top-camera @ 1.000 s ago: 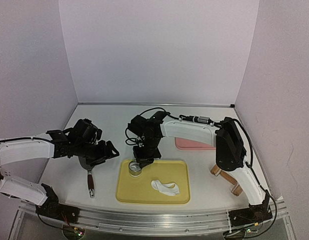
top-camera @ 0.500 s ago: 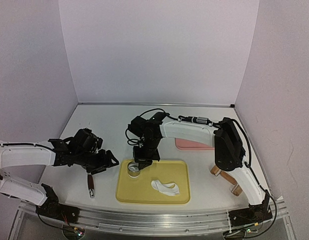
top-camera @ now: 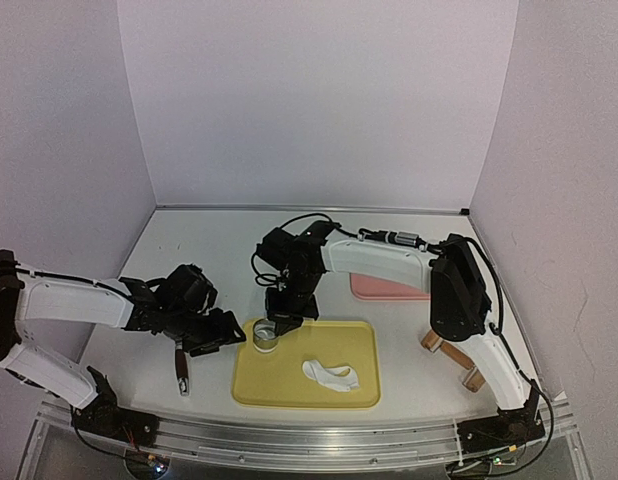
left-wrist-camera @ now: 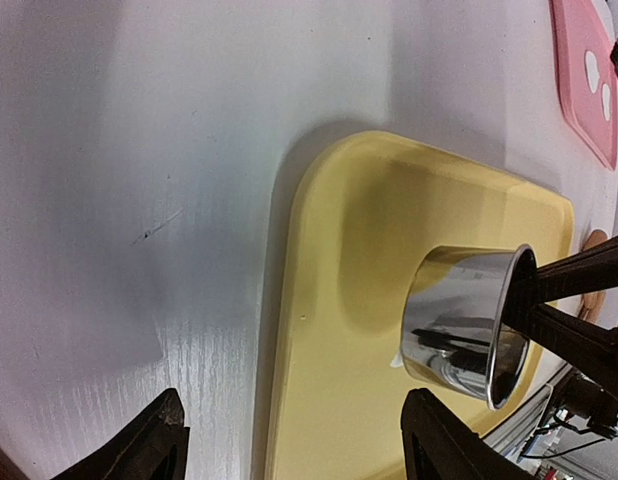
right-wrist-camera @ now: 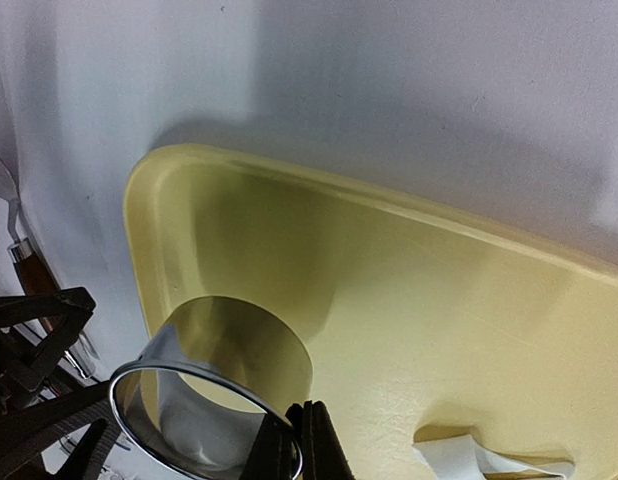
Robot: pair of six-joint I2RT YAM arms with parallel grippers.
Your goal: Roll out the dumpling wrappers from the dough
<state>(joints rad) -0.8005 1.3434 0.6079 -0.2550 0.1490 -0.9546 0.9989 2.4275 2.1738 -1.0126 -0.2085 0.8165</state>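
Right gripper point(top-camera: 280, 322): pinched shut on ring cutter point(top-camera: 269, 337) rim, yellow tray point(top-camera: 289, 398) far-left corner.
Left gripper point(top-camera: 219, 333): spread, empty, just left of tray.
Dumpling wrappers point(left-wrist-camera: 592, 70): on pink board point(left-wrist-camera: 574, 25), beyond tray.
Risk: cutter slip from thin rim pinch; tray nudged by spread fingers.

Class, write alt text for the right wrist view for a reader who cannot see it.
The shut right claw pinches the rim of a metal ring cutter at a corner of a yellow tray. A scrap of white dough lies on the tray at the bottom edge.
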